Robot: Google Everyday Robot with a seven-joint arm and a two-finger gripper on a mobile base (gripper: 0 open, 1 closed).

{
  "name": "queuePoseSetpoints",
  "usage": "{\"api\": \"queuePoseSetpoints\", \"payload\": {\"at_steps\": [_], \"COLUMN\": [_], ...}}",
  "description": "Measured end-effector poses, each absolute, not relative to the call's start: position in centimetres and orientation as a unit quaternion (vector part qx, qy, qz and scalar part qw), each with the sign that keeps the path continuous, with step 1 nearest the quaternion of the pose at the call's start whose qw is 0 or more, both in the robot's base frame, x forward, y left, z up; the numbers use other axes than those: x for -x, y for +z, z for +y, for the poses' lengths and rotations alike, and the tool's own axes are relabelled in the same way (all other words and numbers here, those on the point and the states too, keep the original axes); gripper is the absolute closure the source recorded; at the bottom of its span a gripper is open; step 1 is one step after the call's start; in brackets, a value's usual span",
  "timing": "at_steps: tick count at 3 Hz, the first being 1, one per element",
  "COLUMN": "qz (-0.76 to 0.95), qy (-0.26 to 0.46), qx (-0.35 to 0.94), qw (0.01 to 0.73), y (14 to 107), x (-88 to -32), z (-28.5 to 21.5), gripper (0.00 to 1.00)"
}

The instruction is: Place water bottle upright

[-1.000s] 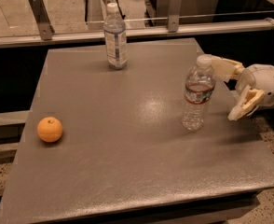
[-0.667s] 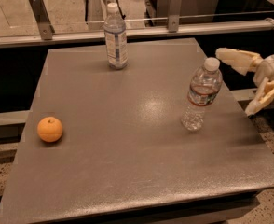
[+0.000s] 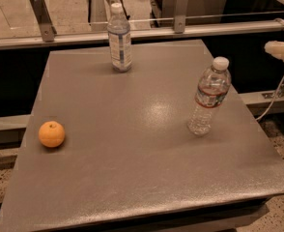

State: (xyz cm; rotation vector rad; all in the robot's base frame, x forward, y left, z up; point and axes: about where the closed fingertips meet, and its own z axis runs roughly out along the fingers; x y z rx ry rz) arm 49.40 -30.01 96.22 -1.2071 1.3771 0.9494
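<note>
- Table (image 3: pixel 132 178): grey, flat top, matte, with a soft glare patch near the middle. Three things are carried on it.
- Water bottle (image 3: pixel 209 96): clear ribbed plastic, white cap, narrow red-banded label round the upper middle. It is set on its base on the right half of the table, cap uppermost, and is seen leaning a little toward the right of the view. It is touched by nothing but the table.
- Gripper (image 3: pixel 281 51): pale, cut off by the right edge of the view, so that only a small part is seen. It is held above table height, off past the table's right side, level with the water bottle's cap and well apart from it. The water bottle is not grasped; the gripper is fully parted.
- Second bottle (image 3: pixel 119 37): clear, white cap, tall white-and-blue label. It is stood upright near the far edge, well apart from the water bottle.
- Orange (image 3: pixel 51 134): round, placed near the left edge, alone.
- Rail (image 3: pixel 147 30): metal, run along behind the far edge of the table, with two upright brackets fixed to it.
- Cable (image 3: pixel 277 91): white, hung below the gripper, beside the table.
</note>
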Motion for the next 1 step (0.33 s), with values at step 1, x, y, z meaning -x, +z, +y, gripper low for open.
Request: {"api": "queuePoseSetpoints", "payload": {"at_steps": [1], "qz": [0.576], "qy": [0.386], "qx": [0.499], "qw": [0.52], "y": [96.6], "x": [-49.99], "z": [-30.22], "gripper": [0.0]}}
